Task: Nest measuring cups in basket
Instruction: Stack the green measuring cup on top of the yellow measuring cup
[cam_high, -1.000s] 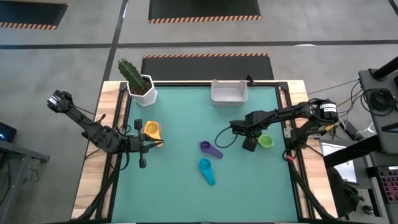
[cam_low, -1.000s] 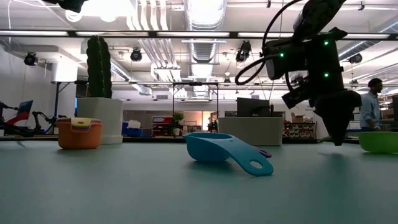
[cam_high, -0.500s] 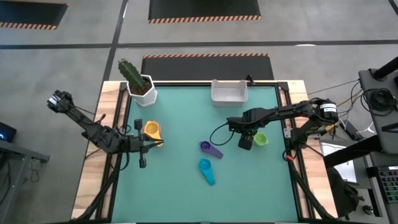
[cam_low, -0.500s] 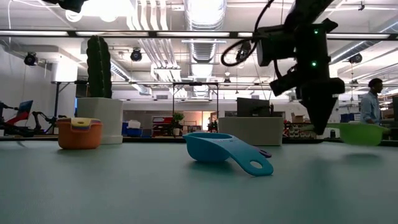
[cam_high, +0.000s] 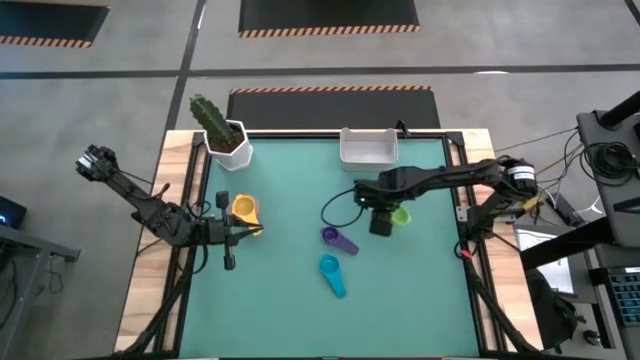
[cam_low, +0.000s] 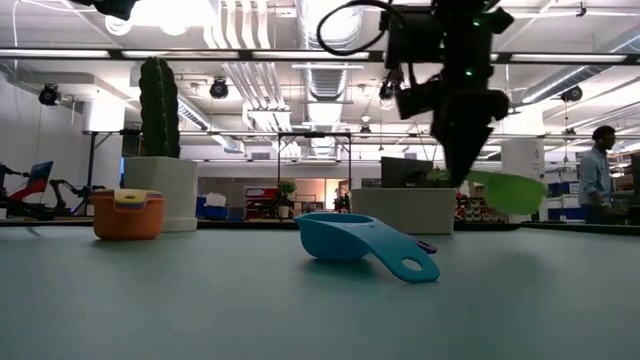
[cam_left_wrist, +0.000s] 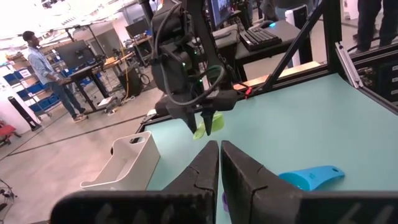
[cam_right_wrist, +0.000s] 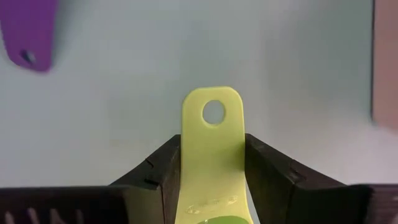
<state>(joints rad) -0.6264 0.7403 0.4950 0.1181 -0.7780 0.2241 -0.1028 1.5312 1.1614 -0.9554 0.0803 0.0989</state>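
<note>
Right of centre in the overhead frame, my right gripper (cam_high: 381, 226) has its fingers clamped on the green measuring cup (cam_high: 400, 215) handle, airborne, with the nested stack (cam_high: 243, 208) far left beside my closed left gripper (cam_high: 229, 262) and the basket (cam_high: 369, 147) just above.

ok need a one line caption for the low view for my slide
Right gripper carries the green measuring cup by its handle above the table, with the teal cup lying below and the orange cup stack at left.
</note>
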